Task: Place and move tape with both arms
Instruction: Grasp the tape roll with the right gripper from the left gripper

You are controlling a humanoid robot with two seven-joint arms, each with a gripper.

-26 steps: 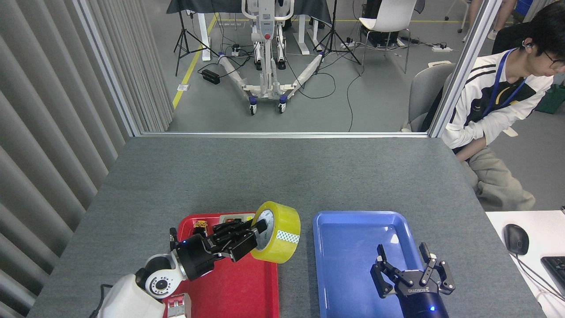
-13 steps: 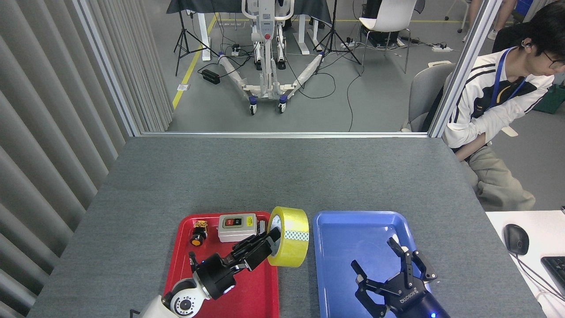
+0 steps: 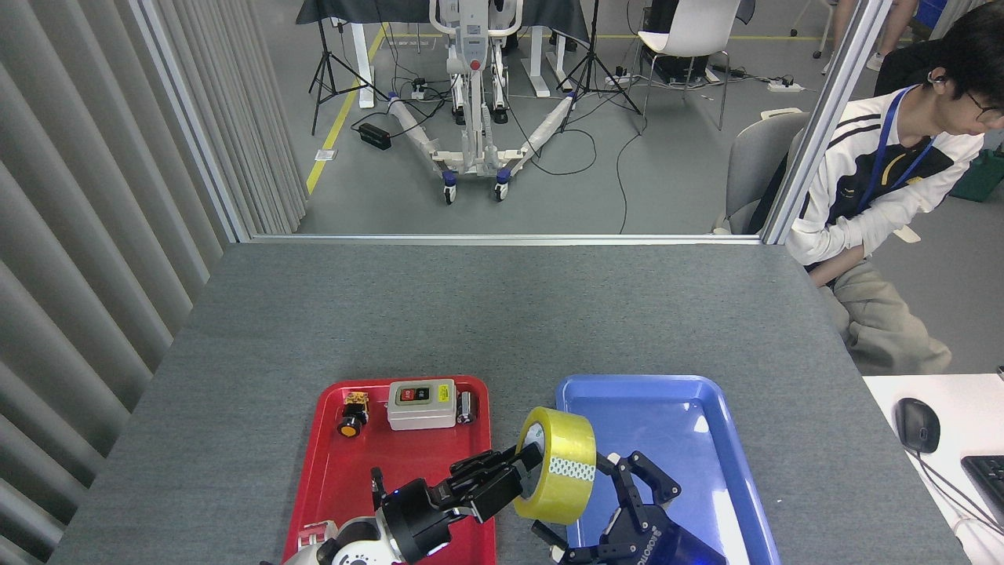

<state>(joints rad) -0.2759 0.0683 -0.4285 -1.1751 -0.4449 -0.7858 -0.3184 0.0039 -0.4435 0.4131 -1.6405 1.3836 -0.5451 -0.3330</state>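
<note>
The yellow tape roll (image 3: 558,464) hangs above the gap between the red tray (image 3: 345,479) and the blue tray (image 3: 690,439), its white core facing left and its patterned patch facing me. My left gripper (image 3: 514,471) is shut on the tape, with a finger inside the core. My right gripper (image 3: 623,502) stands open just right of the roll, its black fingers (image 3: 647,479) spread beside the roll's far side, close to it; contact is unclear.
The red tray holds a grey switch box (image 3: 422,404), a small orange-capped button (image 3: 352,413) and a small metal part (image 3: 467,406) along its far edge. A person (image 3: 878,196) sits beyond the table's right corner. A mouse (image 3: 916,424) lies on a white desk.
My left gripper has carried the tape rightward and nearer, off the red tray toward the blue one. My right gripper has swung left and turned toward the roll.
</note>
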